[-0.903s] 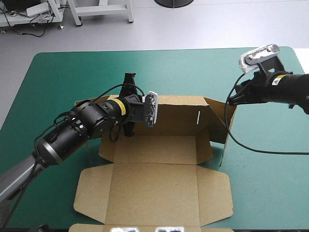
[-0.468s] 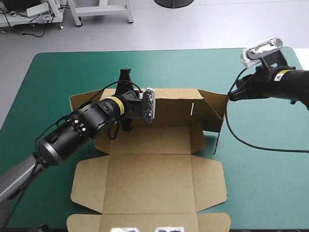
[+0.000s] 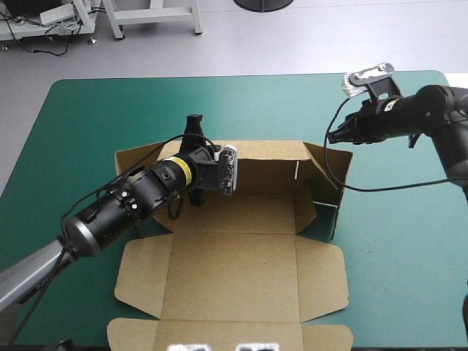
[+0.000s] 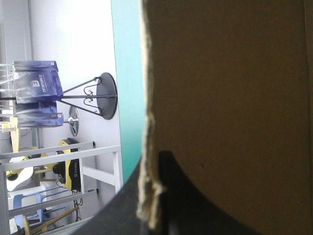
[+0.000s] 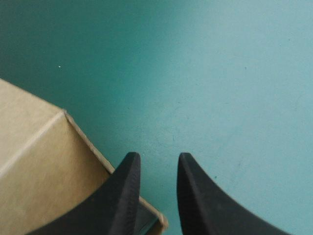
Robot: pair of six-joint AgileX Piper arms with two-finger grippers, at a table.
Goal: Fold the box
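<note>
The brown box (image 3: pixel 234 270) lies mid-table, its back wall raised and its lid flat toward the near edge. My left gripper (image 3: pixel 194 126) points toward the far edge at the back wall's left end. In the left wrist view the left gripper (image 4: pixel 156 205) is shut on the box (image 4: pixel 234 98), with the board's ragged edge between its fingers. My right gripper (image 3: pixel 330 137) hovers at the upper corner of the raised right end wall (image 3: pixel 333 172). The right gripper (image 5: pixel 155 157) stands narrowly open, teal-green cover showing between its tips, with the box corner (image 5: pixel 44 161) under its left finger.
Teal-green cover (image 3: pixel 88 110) lies bare behind and to the left of the box. More bare cover (image 3: pixel 409 263) stretches to the right of the box. The box's near flaps (image 3: pixel 139 333) reach close to the table's near edge.
The right gripper has moved left, to the box's right corner. The left gripper, holding the back wall, shifted the box slightly, and a left flap now shows behind the arm.
</note>
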